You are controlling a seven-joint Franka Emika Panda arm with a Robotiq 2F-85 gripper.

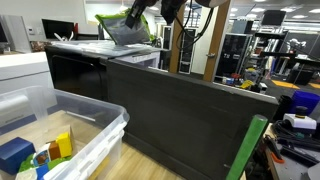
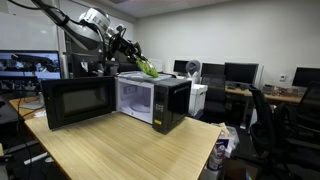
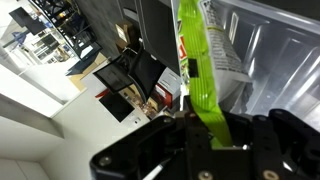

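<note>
My gripper (image 3: 214,138) is shut on the bright green edge of a silvery snack bag (image 3: 196,70), and the strip runs up from between the jaws. In an exterior view the gripper (image 2: 129,53) holds the bag (image 2: 147,69) in the air just above the top of a black microwave (image 2: 168,104). The microwave's door (image 2: 78,103) is swung wide open and its white inside (image 2: 134,98) shows. From behind, the gripper (image 1: 141,16) and the hanging bag (image 1: 124,31) appear over the microwave's top.
The microwave stands on a wooden table (image 2: 130,152). A clear plastic bin (image 1: 92,133) with coloured blocks sits beside the microwave's open door. Office desks, monitors and chairs (image 2: 262,108) fill the room behind.
</note>
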